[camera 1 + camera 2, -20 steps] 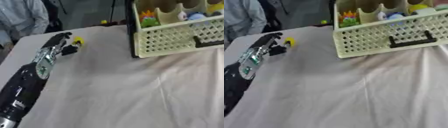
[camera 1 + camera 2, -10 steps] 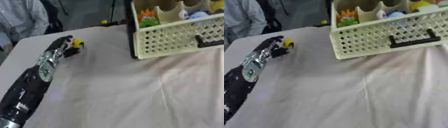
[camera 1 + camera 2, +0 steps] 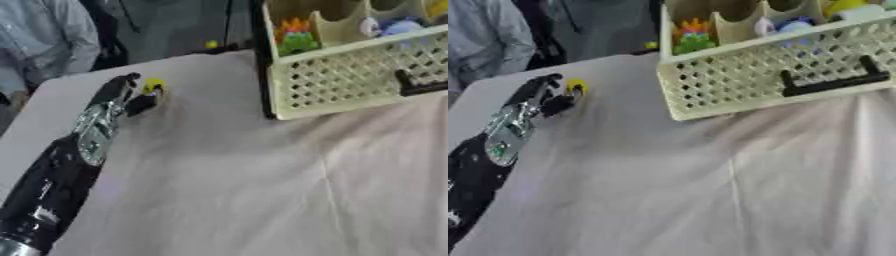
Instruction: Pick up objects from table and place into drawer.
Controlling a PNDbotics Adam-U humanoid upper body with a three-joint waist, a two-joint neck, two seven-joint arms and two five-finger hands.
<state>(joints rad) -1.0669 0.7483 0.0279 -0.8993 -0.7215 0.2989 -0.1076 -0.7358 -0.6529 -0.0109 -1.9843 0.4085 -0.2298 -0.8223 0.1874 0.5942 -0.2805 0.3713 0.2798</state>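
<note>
My left hand (image 3: 118,97) reaches across the table's far left corner. A small yellow object (image 3: 154,84) lies right at its fingertips, between the thumb and the fingers; whether they close on it is not clear. The cream lattice drawer (image 3: 772,75) with a black handle (image 3: 833,83) stands at the far right, holding a green and orange toy (image 3: 692,38) and a bluish white thing (image 3: 789,26). My right hand is out of sight.
The table is covered by a pale creased cloth (image 3: 262,190). A small yellow thing (image 3: 211,44) lies beyond the far edge. A person in a grey shirt (image 3: 39,45) stands past the far left corner.
My left arm has barely moved, and its fingers are still at the yellow object. The camera has shifted a little.
</note>
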